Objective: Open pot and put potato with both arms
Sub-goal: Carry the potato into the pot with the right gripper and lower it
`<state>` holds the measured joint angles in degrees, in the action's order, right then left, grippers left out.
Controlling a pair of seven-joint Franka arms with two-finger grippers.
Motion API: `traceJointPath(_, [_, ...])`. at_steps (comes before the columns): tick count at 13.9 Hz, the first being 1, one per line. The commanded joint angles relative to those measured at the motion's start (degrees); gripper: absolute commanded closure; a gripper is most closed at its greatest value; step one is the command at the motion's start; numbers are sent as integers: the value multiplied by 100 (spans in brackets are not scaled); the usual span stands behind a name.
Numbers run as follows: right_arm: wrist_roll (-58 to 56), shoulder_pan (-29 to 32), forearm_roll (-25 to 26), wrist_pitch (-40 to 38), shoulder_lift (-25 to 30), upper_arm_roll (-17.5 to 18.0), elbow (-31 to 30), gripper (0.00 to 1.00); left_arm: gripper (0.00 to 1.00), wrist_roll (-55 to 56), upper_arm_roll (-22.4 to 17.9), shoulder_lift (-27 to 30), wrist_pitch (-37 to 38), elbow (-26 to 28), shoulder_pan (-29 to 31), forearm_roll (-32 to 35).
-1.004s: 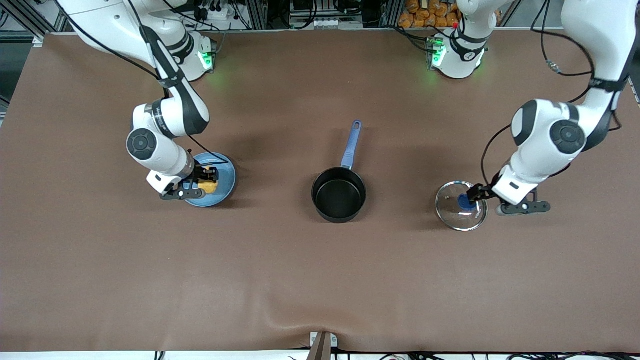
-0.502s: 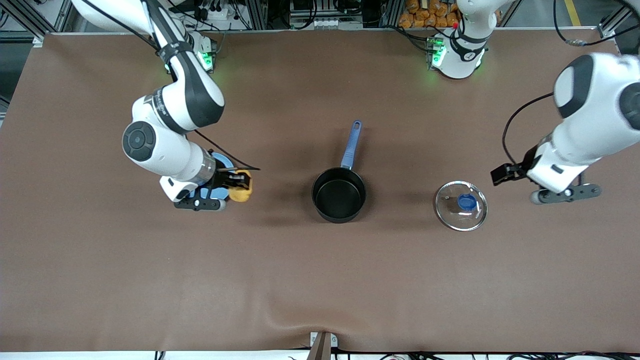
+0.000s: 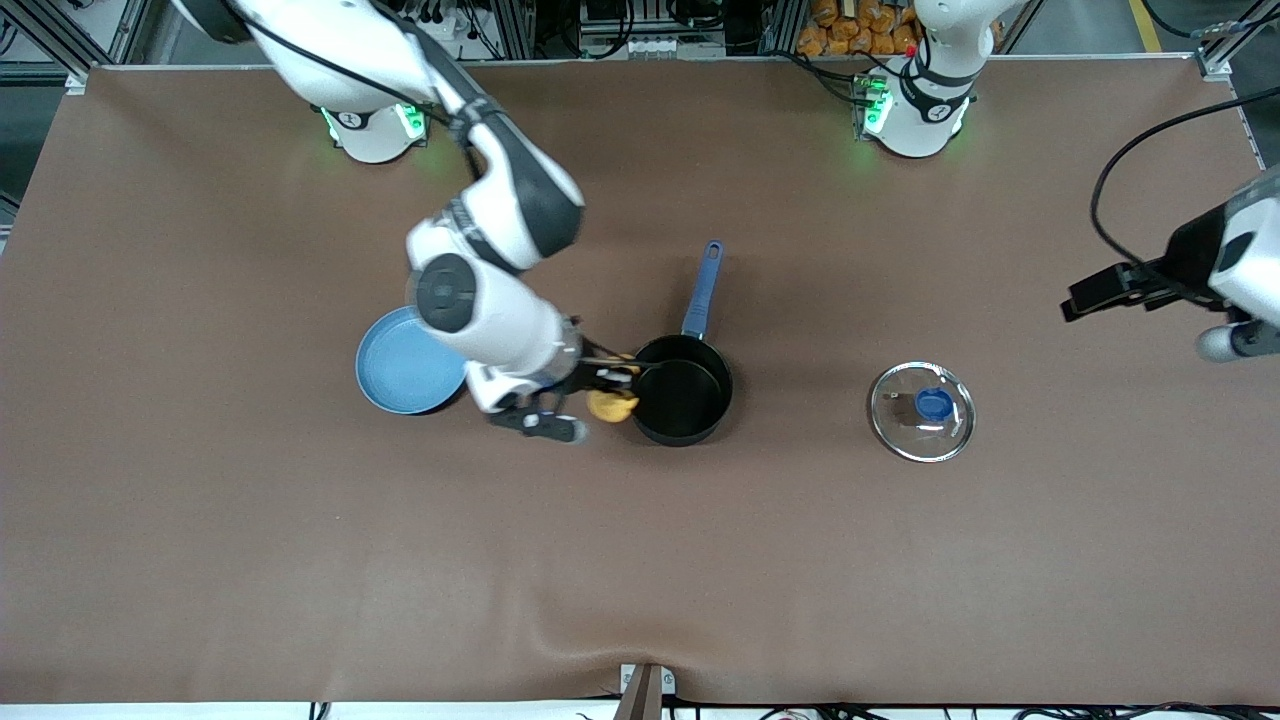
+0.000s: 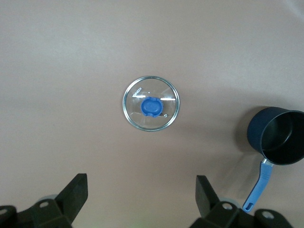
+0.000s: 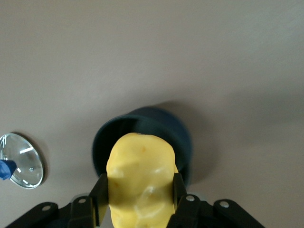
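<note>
The black pot [image 3: 679, 400] with a long blue handle [image 3: 702, 290] stands open at the table's middle; it also shows in the right wrist view [image 5: 142, 128] and the left wrist view [image 4: 280, 137]. My right gripper [image 3: 607, 392] is shut on the yellow potato [image 3: 611, 405] and holds it up, over the pot's rim on the side toward the right arm's end; the potato shows at the lower middle of the right wrist view [image 5: 140, 180]. The glass lid [image 3: 922, 411] with a blue knob lies on the table toward the left arm's end. My left gripper [image 3: 1080, 295] is open and empty, raised beside the lid [image 4: 152, 103].
An empty blue plate [image 3: 410, 373] lies on the table toward the right arm's end, beside the right arm's wrist. The brown table cover [image 3: 640, 560] stretches out nearer the front camera.
My right gripper has lifted the potato off the blue plate and carried it over to the pot's rim. My left gripper has risen almost straight up.
</note>
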<state>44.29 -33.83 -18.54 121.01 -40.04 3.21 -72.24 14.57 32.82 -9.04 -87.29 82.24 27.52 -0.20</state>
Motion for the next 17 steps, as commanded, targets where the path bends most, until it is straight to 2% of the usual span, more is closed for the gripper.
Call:
traceJointPath(1, [439,-395,-18,-61,-635,-171,798,100,0,-103,58,60,195,-208,52,-121])
traceJointPath(5, [511,-791,139,281,-996,-356,825,100,0,-94,93,95,195,-208,43,-103])
traceJointPath(17, [659,-1073,474,783,-1647,-365,834,100,0,-129,49,139,204,-199,8,-59])
